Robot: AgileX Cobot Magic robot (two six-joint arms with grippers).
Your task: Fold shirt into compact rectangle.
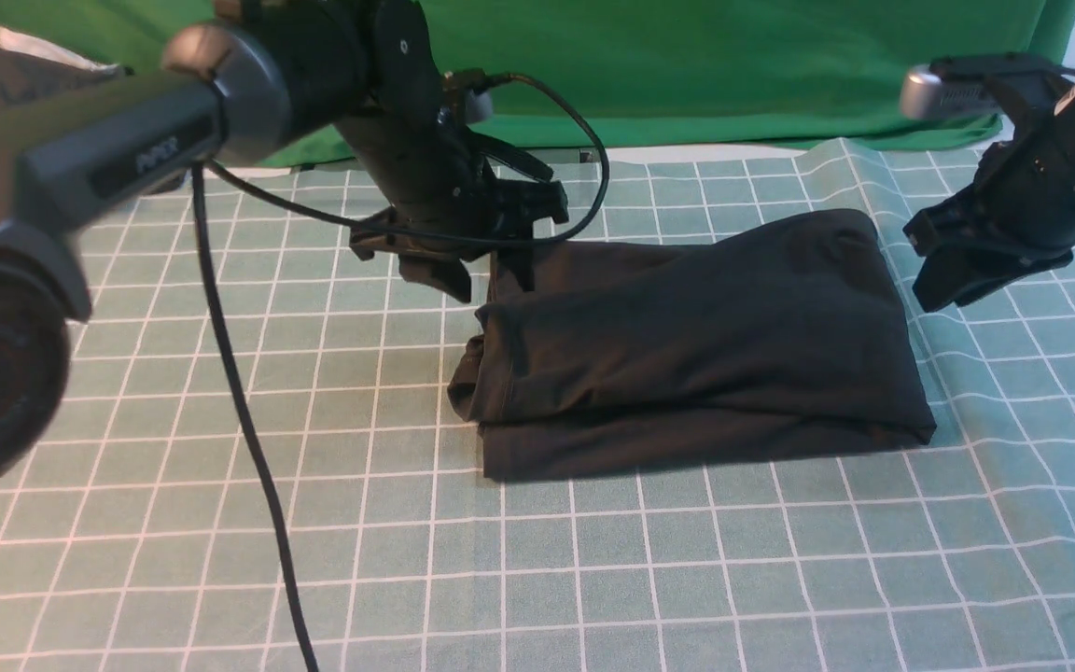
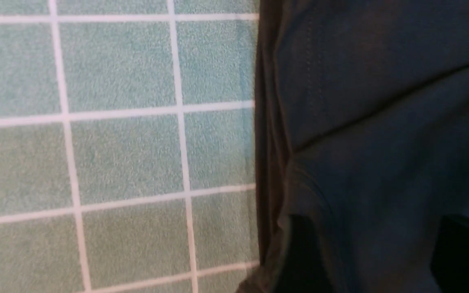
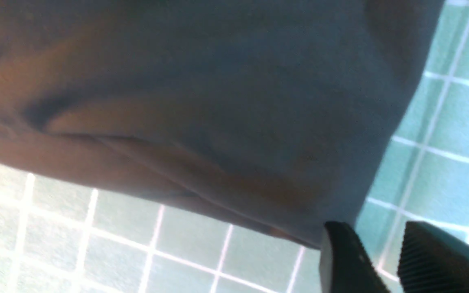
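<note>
The black shirt [image 1: 687, 345] lies folded into a rough rectangle in the middle of the bench, on the green checked cloth [image 1: 174, 560]. The left hand [image 1: 481, 271] hangs released over the shirt's far left corner, fingers spread, gripping nothing. The right hand [image 1: 943, 280] hovers just beside the shirt's right edge, its fingers [image 3: 434, 256] apart and empty.

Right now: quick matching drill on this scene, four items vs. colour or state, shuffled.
Items:
1. shirt
2. left gripper
3. tablecloth
4. backdrop cloth

Colour or state:
A. bright green, at the back
B. black, folded into a rough rectangle
C. pale green with white grid lines
D. open, at the shirt's far left corner

Pairs: 1-B, 2-D, 3-C, 4-A
</note>
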